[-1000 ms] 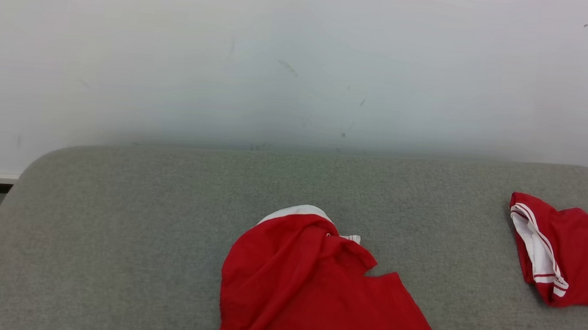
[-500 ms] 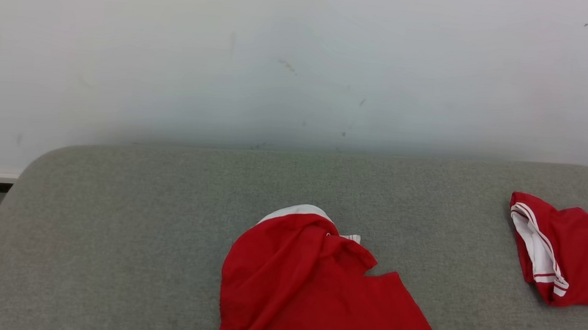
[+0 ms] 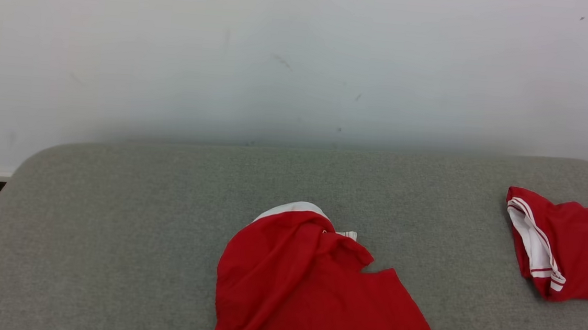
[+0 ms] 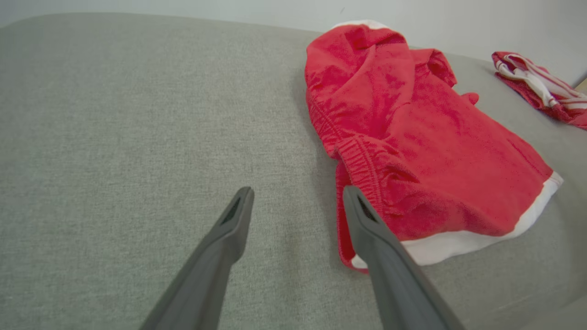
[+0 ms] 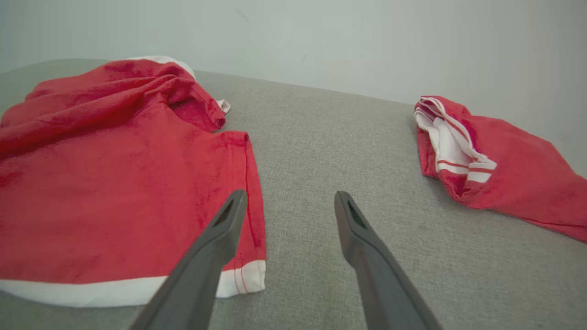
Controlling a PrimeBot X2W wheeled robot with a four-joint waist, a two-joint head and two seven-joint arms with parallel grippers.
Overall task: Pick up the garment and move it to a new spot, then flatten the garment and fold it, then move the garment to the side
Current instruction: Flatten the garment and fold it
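Crumpled red cloth garment with white hem (image 3: 305,292) at lower centre of the head view, on grey felt-covered worktop (image 3: 111,224); long axis from upper left down to lower right. Left gripper (image 4: 296,195) wide open and empty, garment just right of it and beyond, gathered edge beside one finger. Right gripper (image 5: 289,197) equally spread, empty, garment to its left, hem corner by one finger. Flanked on both sides, neither arm clearly nearer. Second red piece with white striped trim (image 3: 575,255) well apart, at right edge.

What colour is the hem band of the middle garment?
White; the hem band shows best in the right wrist view.
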